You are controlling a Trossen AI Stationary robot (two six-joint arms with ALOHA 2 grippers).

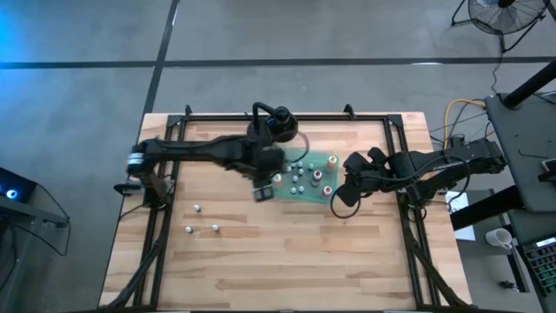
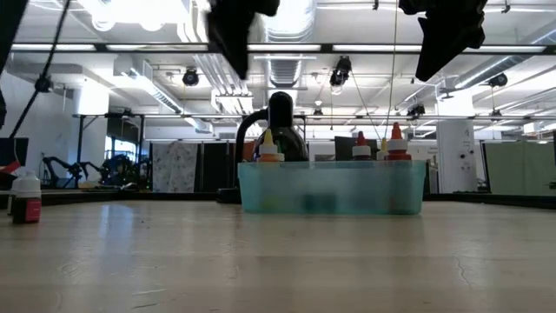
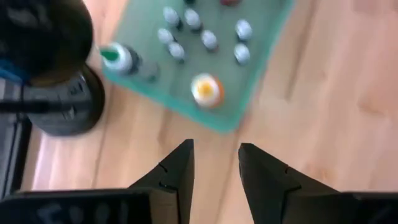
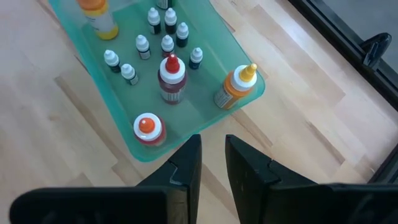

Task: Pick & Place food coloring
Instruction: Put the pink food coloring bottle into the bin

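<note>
Several tiny white-capped food coloring bottles (image 4: 166,43) stand upright in a translucent green tray (image 1: 314,193), among bigger bottles with red (image 4: 171,78), orange (image 3: 205,89) and green (image 3: 121,59) caps. Three more tiny bottles (image 1: 198,209) stand loose on the wood, left of the tray. My left gripper (image 1: 263,187) hovers open above the tray's left edge, its fingers (image 3: 180,171) over bare wood. My right gripper (image 1: 340,200) hovers just off the tray's right corner, with a narrow gap between its fingers (image 4: 186,165). Neither holds anything.
A black round-based stand (image 1: 274,123) rises just behind the tray's far left corner, close to my left arm. In the low view one small bottle with dark red contents (image 2: 26,198) stands at the table's left. Black rails (image 1: 165,156) run along the table's sides. Bare wood (image 1: 287,261) fills the near half.
</note>
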